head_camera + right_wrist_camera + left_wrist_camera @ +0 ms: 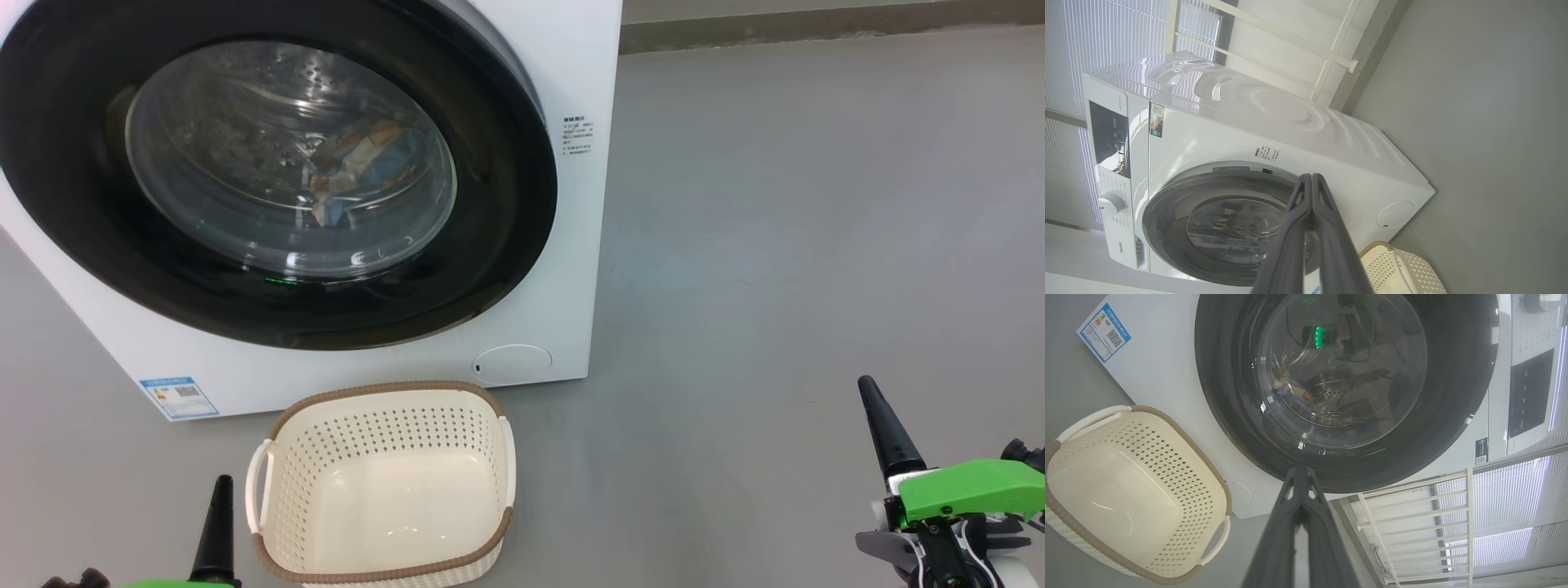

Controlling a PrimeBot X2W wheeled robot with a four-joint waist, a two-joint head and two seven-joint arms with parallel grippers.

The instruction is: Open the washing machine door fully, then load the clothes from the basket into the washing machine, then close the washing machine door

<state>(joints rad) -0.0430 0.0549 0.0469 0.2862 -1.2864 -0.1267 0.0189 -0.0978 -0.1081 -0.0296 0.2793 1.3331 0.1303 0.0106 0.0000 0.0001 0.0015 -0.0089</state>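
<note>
We saw the washing machine (575, 73) at the upper left of the head view, its door (498, 204) closed, with the clothes (367, 167) behind the glass (blue and orange folds). The basket (384, 391) sat at lower centre on the floor (775, 245). The left gripper (221, 487) at lower left and the right gripper (868, 392) at lower right had their fingers pressed together.

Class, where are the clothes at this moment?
In the head view, the clothes lie inside the washing machine, behind the glass of its shut door.
</note>
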